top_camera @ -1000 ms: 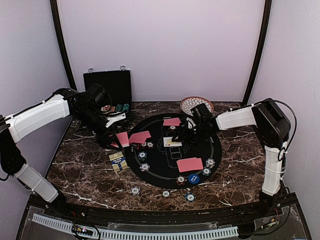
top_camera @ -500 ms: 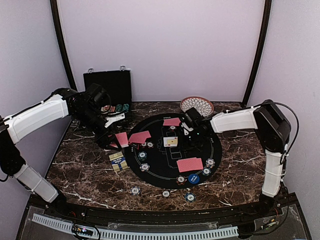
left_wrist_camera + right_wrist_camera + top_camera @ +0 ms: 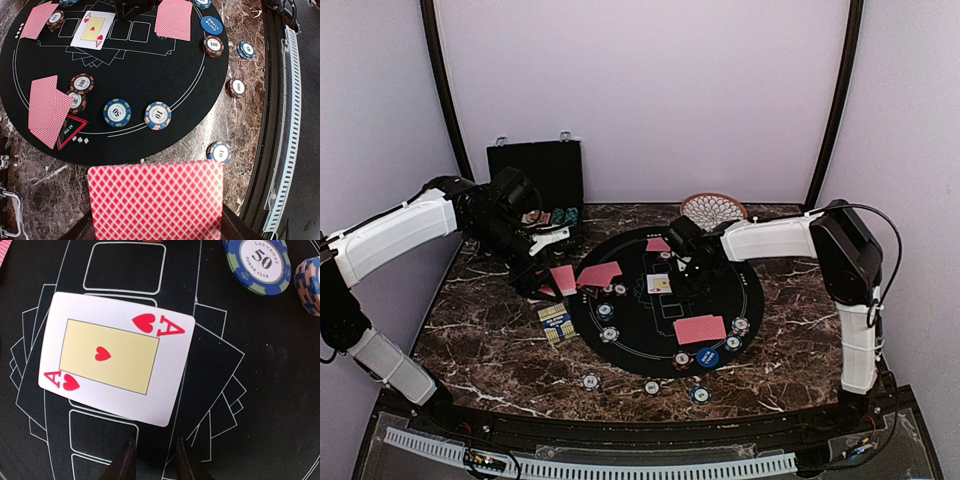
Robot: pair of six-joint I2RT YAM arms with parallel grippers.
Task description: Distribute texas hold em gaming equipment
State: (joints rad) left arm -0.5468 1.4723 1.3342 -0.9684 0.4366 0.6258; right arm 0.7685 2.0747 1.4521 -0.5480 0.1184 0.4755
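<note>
item 1, left gripper (image 3: 538, 276): clenched on a red-backed card (image 3: 155, 200), held flat and face down off the left edge of the black mat (image 3: 150, 80), over the marble.
item 2, near left of the mat: a face-down card (image 3: 49, 112) touching the all-in triangle marker (image 3: 70, 131), with a blue chip (image 3: 158, 115) just beside them.
item 3, centre of the mat: ace of hearts (image 3: 117, 356), face up, lying slightly askew across the printed card boxes.
item 4, right gripper (image 3: 154, 462): fingers narrowly parted with nothing between them, just beside the ace's near edge.

handling note, as judged: the step appears to be dealing cards to their places. the held card should travel level, go down inside a printed box or a seat, and be let go only once flat. the right fingers should lift straight up so the ace is not dragged.

change against the earlier top view: the right gripper has slid leftward along the far half of the mat. the left arm, its card and the ace sit as they did.
</note>
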